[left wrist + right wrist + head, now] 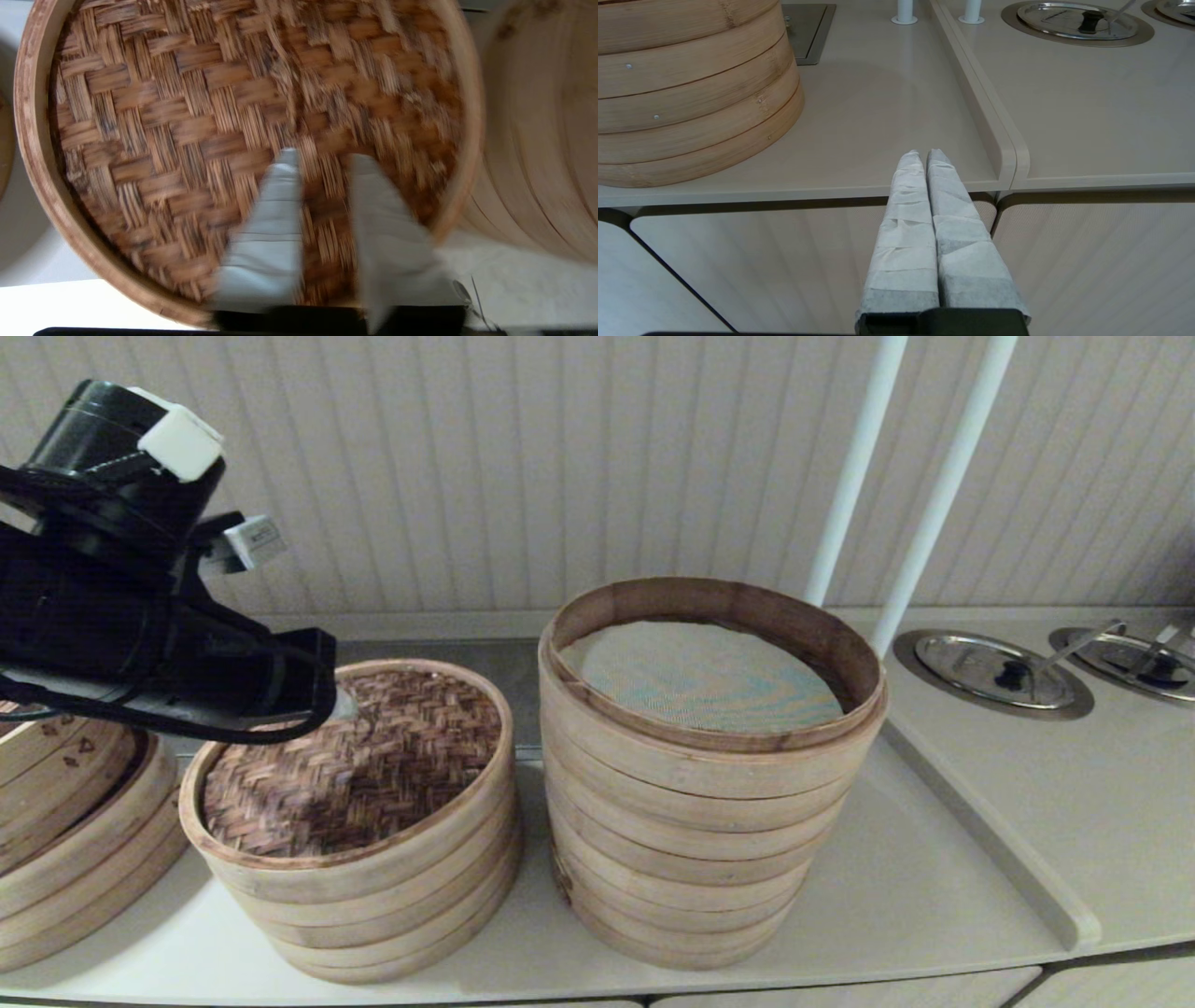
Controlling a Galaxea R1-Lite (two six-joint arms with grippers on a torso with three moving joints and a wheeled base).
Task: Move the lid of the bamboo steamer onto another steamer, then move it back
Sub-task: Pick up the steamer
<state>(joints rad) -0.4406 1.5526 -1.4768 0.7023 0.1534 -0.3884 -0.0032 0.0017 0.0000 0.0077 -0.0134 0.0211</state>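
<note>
— Looking from the left: why is the left gripper over that short stack?

— The lid sits on top there. Its fingers are a little apart, holding nothing.

— And the tall steamer?

— Open on top, just beside it. The right gripper waits low, pressed shut, empty.

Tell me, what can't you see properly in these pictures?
- Head view: the black left arm hides the left gripper and part of the dark woven bamboo steamer lid.
- Left wrist view: blurred, so the fingers touching the lid can't be judged.
- Head view: the left edge cuts off the marked pale bamboo steamer stack.
</note>
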